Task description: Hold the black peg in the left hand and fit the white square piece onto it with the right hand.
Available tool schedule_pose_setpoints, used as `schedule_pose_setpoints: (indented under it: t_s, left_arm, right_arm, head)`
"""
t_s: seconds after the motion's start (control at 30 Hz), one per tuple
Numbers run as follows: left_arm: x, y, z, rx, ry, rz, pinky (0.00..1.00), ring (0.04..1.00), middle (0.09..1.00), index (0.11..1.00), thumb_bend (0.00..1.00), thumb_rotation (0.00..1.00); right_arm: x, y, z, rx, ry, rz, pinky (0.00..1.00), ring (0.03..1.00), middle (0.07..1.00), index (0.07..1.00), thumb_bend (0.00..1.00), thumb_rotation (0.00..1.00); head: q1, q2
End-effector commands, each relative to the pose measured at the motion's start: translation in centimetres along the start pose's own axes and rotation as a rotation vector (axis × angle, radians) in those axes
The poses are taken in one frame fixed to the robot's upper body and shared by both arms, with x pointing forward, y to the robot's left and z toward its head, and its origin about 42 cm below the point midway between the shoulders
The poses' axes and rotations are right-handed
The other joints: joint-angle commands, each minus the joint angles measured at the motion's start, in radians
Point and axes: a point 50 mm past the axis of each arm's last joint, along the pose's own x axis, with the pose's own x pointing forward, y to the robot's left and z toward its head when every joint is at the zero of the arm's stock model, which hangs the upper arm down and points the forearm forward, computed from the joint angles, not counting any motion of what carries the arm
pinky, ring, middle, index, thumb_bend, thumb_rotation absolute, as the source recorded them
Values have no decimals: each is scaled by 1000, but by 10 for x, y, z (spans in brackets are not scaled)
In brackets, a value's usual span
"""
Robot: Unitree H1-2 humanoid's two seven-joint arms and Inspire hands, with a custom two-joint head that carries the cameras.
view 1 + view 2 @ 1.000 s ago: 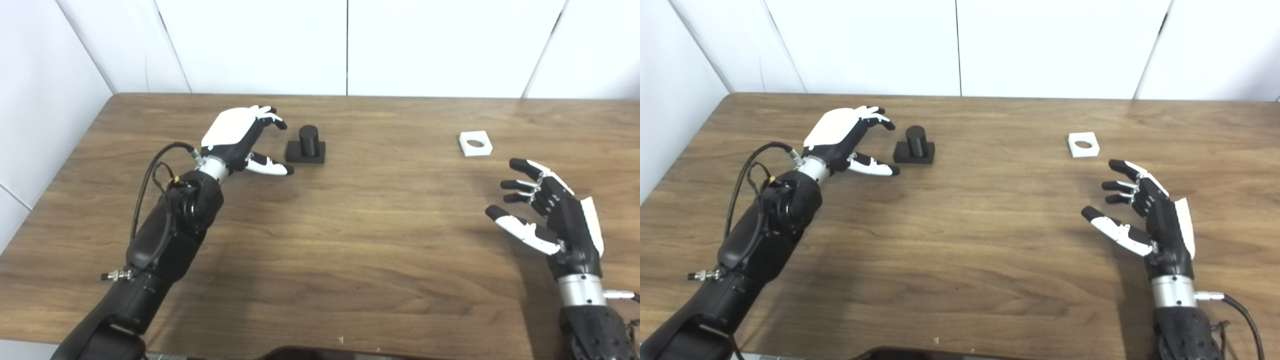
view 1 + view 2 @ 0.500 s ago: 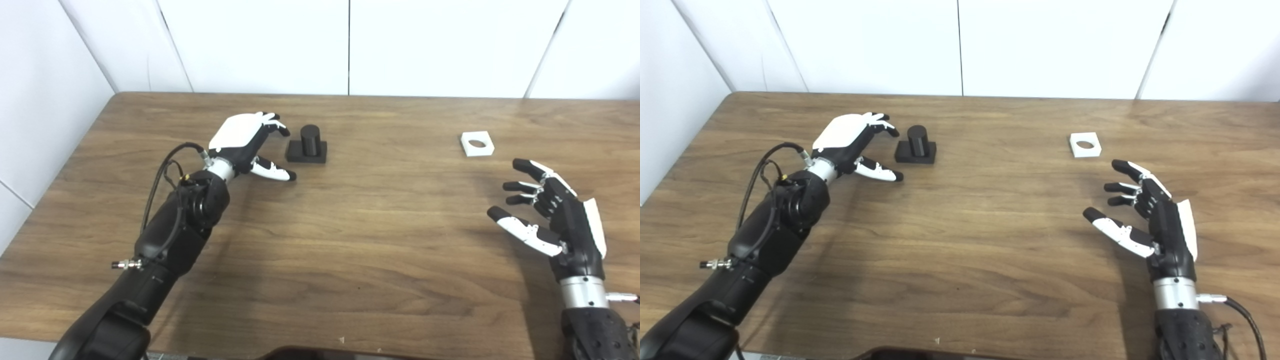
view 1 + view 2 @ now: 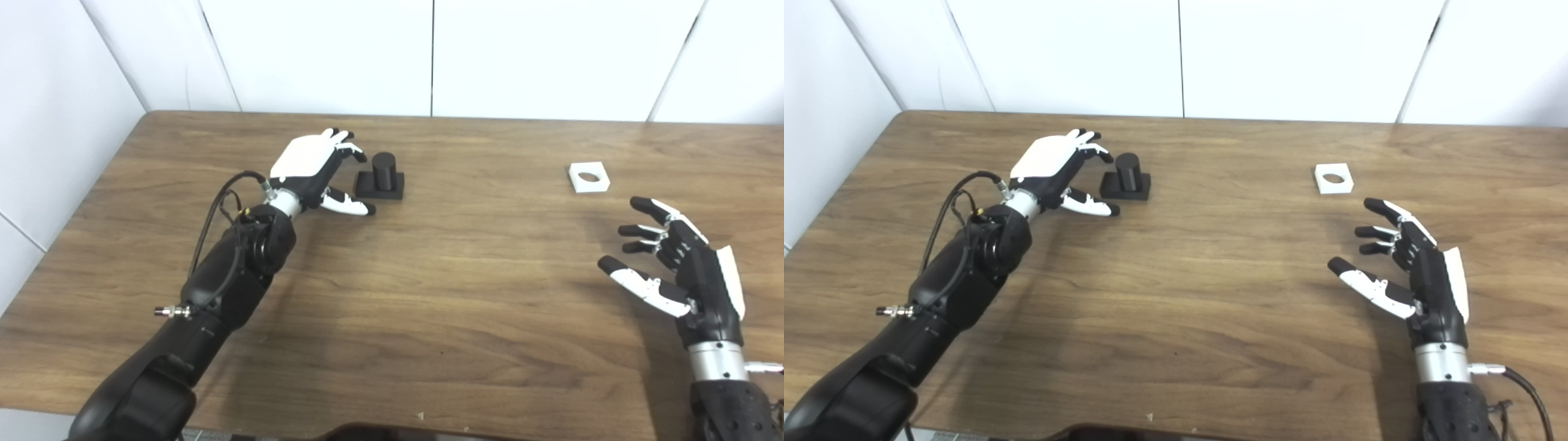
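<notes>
Standing upright on its flat base toward the counter's (image 3: 429, 343) far-left corner, black peg (image 3: 383, 170) just beside the spread, empty left robot hand (image 3: 318, 174), fingers curling toward it; right robot hand (image 3: 680, 269) waiting spread near the white square piece (image 3: 588, 177).

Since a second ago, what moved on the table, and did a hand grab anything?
The left hand has crept forward, closer to the black peg, its fingers open on either side of the peg's near edge, not yet holding it. Nothing was grabbed or let go. The camera shifted a little too. The peg, the white square piece and the open right hand stayed where they were.
</notes>
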Motion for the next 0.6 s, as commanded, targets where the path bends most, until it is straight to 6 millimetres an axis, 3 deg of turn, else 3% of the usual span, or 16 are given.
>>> schedule_pose_setpoints:
  t_s: [0.0, 0.43, 0.57]
  left_arm:
    - [14, 14, 9, 21, -33, 35, 969, 1000, 969, 735, 822, 381]
    - [26, 9, 13, 10, -59, -2, 948, 998, 956, 719, 781, 385]
    - [26, 8, 14, -4, -65, -8, 941, 989, 936, 688, 752, 336]
  right_arm:
    - [0, 4, 4, 9, -18, -3, 576, 679, 828, 771, 682, 250]
    - [-3, 5, 6, 11, -16, -7, 578, 675, 829, 772, 670, 262]
    - [-5, 5, 6, 10, -8, -10, 588, 674, 826, 772, 662, 257]
  head:
    - [0, 1]
    - [-12, 6]
    - [-17, 9]
